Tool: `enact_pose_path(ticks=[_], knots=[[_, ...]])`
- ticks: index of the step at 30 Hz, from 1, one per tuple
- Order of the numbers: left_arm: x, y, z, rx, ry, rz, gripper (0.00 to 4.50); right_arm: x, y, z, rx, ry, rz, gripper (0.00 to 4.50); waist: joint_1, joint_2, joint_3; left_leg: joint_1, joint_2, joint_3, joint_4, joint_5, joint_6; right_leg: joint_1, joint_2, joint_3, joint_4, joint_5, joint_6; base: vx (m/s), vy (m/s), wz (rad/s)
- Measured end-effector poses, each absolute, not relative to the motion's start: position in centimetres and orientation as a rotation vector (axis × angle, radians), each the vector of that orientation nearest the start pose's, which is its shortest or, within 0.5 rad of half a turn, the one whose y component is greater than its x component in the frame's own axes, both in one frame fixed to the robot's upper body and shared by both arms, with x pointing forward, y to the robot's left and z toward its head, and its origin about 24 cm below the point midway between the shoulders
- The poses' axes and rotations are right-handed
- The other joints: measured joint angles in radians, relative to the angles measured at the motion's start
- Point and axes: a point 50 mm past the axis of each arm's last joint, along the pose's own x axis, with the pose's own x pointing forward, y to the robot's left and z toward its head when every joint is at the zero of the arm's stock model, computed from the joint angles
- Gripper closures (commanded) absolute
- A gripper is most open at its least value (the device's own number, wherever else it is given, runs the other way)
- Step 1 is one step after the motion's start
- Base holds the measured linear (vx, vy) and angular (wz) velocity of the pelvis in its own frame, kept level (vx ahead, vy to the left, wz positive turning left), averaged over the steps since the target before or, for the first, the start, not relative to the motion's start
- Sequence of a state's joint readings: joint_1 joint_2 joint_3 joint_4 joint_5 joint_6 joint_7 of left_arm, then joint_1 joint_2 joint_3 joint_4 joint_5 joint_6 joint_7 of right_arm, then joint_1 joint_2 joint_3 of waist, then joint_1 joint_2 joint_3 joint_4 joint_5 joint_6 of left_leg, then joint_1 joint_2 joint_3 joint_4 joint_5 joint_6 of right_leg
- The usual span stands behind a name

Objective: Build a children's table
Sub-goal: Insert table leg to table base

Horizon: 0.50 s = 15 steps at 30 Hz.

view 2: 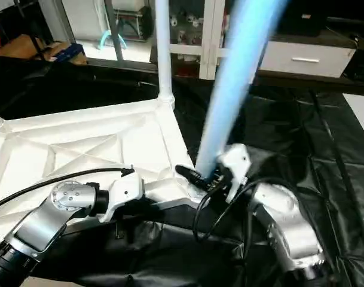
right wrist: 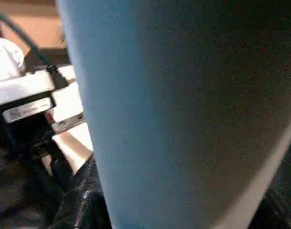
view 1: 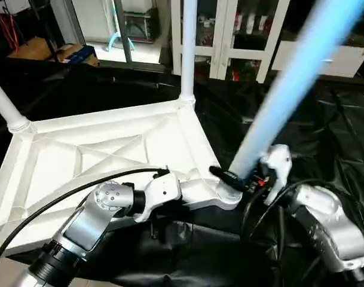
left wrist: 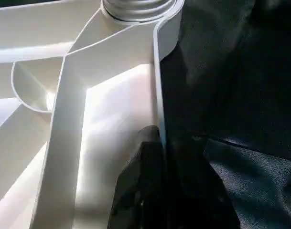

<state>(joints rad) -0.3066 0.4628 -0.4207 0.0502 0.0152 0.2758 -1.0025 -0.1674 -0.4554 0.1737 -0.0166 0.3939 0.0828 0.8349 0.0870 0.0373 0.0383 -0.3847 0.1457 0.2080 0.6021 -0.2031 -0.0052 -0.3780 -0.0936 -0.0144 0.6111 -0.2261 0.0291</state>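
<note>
The children's table top [view 1: 104, 149] lies upside down on black cloth, ribbed underside up. One white leg [view 1: 187, 48] stands upright in the far corner socket, and another leg [view 1: 1, 100] rises from the left corner. My left gripper [left wrist: 159, 191] is shut on the top's near rim, one finger on each side of the wall. A third leg [view 1: 301, 78] leans to the right, its lower end at the near right corner socket [view 1: 229, 192]. My right gripper [view 1: 238, 176] is shut on this leg just above the socket.
Black cloth [view 1: 325, 131] covers the floor around the table top. A white glass-door cabinet [view 1: 229, 36] and a white drawer unit [view 1: 343, 60] stand behind. A cardboard box [view 1: 44, 51] sits at the back left. A black cable [view 1: 62, 197] arcs over my left forearm.
</note>
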Motion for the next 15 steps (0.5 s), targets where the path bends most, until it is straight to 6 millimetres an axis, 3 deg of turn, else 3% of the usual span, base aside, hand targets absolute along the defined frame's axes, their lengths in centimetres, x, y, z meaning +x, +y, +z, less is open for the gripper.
enact_pose_path(ticks=[6,10,15], knots=[[25.9,11.4,4.3,0.507,0.407,-1.306,4.5,26.5,-14.0,8.2,-0.175,0.088,1.147,2.69,-0.002,-0.004,-0.004,0.006,0.001,0.0,-0.001,0.0,-0.001,0.006,0.0,0.0,0.0,0.0,0.0,0.0,0.0,0.0],[25.9,11.6,4.0,0.503,0.423,-1.304,4.5,26.9,-13.7,7.9,-0.133,0.127,1.143,2.69,-0.013,-0.006,-0.003,0.02,0.001,0.0,-0.003,-0.001,-0.002,0.014,0.0,0.001,-0.002,-0.004,0.003,0.0,0.0,0.0],[25.9,11.6,4.0,0.502,0.422,-1.304,4.5,27.3,-13.6,7.4,-0.042,0.123,1.114,2.69,-0.024,-0.009,-0.004,0.02,0.0,0.0,-0.006,-0.001,-0.002,0.015,0.001,0.002,-0.002,-0.007,0.008,0.0,0.0,0.0]])
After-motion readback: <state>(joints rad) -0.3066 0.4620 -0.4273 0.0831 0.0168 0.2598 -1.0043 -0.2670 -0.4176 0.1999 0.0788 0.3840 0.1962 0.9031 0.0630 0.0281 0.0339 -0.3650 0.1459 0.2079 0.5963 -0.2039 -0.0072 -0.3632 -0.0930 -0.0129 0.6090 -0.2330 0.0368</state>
